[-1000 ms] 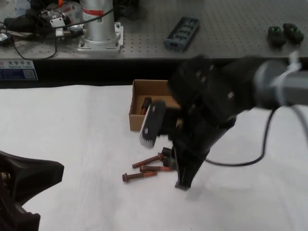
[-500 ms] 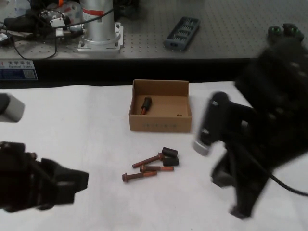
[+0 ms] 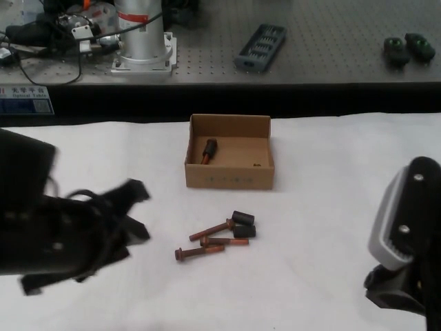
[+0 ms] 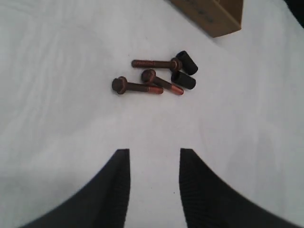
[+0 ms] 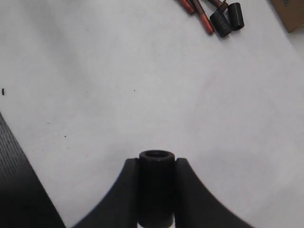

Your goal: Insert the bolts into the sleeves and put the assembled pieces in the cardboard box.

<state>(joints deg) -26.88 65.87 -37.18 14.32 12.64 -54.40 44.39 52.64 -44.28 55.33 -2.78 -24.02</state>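
On the desk, a white cloth carries the cardboard box, which stands open near the middle of the high view. Inside the box, toward its 9 o'clock wall, lies one assembled piece, a bolt seated in a black sleeve. Just at 6 o'clock from the box is the loose cluster: three bolts lying flat and close together, with two black sleeves on their sides at the cluster's 2 o'clock edge, one of them touching a bolt's head. The left end effector is at about 9 o'clock from the cluster and well apart from it, with its fingers spread to a medium gap and nothing between them. The left wrist view shows them above bare cloth with the bolts ahead. The right end effector is down at about 4 o'clock from the cluster, well apart from it. It is closed narrowly around a third black sleeve, which stands out past the fingertips with its open bore showing.
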